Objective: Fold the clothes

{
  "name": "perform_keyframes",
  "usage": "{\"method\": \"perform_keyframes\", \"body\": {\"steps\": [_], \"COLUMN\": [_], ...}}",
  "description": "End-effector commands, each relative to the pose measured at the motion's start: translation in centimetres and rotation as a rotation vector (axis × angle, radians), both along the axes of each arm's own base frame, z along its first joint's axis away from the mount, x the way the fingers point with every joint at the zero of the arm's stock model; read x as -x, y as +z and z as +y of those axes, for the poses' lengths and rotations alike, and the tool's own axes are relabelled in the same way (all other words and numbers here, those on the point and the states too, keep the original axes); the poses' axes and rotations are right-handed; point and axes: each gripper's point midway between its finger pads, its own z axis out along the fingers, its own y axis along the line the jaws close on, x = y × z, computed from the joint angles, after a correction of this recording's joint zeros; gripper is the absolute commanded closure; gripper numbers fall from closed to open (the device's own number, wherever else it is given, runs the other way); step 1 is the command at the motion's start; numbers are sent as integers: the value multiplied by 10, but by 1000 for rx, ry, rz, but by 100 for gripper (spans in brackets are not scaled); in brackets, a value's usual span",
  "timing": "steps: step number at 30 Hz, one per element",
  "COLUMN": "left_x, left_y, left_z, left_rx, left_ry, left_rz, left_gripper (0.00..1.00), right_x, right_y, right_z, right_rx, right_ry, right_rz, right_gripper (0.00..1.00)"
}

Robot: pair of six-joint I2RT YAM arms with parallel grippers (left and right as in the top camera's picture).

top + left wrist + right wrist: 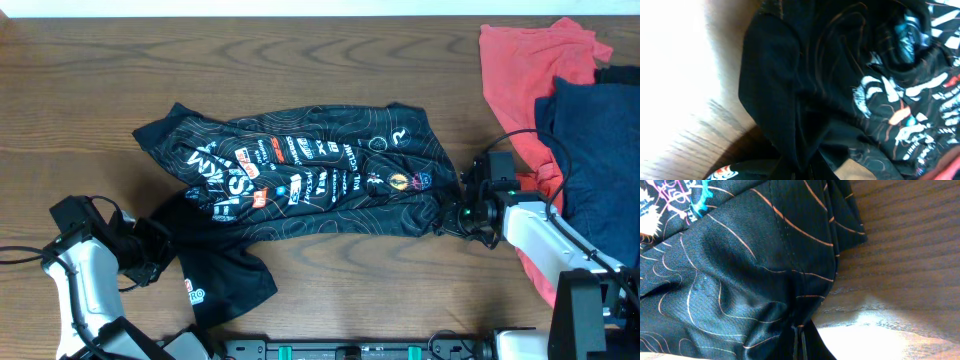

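Note:
The black jersey [300, 175] with orange-and-white contour lines and sponsor logos lies crumpled across the middle of the table, a lower flap [215, 275] trailing toward the front left. My left gripper [155, 250] is shut on the jersey's left edge; in the left wrist view dark folds [805, 110] bunch right at the jaws [802, 172]. My right gripper [455, 215] is shut on the jersey's right edge; in the right wrist view the cloth [740, 280] pinches into the closed fingertips [800, 340].
A coral-red garment [530, 70] lies at the back right with a navy-blue garment [595, 130] on top of it, close behind my right arm. Bare wood table [300, 60] shows behind the jersey.

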Motion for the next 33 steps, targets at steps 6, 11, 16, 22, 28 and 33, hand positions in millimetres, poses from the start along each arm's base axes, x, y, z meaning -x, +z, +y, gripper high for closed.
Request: {"method": "perform_keyframes", "body": {"steps": [6, 11, 16, 22, 28, 33], "left_x": [-32, -49, -67, -75, -70, -58], "left_y": [59, 121, 202, 288, 367, 422], "left_z": [-1, 5, -7, -13, -17, -26], "left_rx": [9, -57, -67, -140, -292, -405], "left_ry": [-50, -71, -134, -194, -242, -278], "left_rz": [-204, -349, -598, -810, -976, -1092], "left_gripper": [94, 94, 94, 94, 94, 94], "right_x": [-62, -86, -101, -105, -90, -71], "right_y": [84, 158, 228, 313, 382, 430], "right_z": [-4, -7, -15, -31, -51, -63], "right_rx": [-32, -21, -13, 22, 129, 201], "right_ry": [-8, 18, 2, -9, -42, -93], "right_rz": [-157, -290, -450, -666, -829, -951], "right_gripper": [99, 99, 99, 99, 99, 99]}}
